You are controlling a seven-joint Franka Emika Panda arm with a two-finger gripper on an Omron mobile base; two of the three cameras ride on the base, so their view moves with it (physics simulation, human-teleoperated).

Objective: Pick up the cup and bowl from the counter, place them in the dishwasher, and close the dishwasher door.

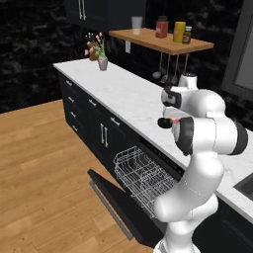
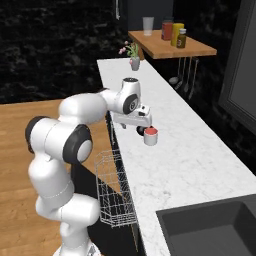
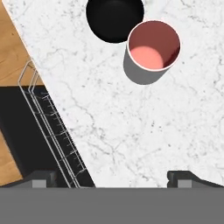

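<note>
From the left base view, the arm blocks most of the action, but you can see the dishwasher door (image 1: 118,210) part-way open and the wire rack (image 1: 143,178) pulled out under the counter (image 1: 123,94). The bowl (image 1: 165,122) peeks out dark beside the arm.

Right base view is clearer: the gripper (image 2: 141,125) hangs over the counter (image 2: 190,160) with the cup (image 2: 150,136) just beside and below it, not held. The rack (image 2: 114,192) sits below the counter edge.

Hand view looks straight down: the finger tips (image 3: 181,177) stand wide apart with nothing between them. The cup (image 3: 153,50) is ahead of the jaws, off toward one tip, and the bowl (image 3: 114,17) is touching or nearly touching it, further ahead still.

So I'd say it's lining up for the first pick, probably the cup. Next move needs the jaws to slide forward, centre on it, then drop, without knocking the bowl.
</note>
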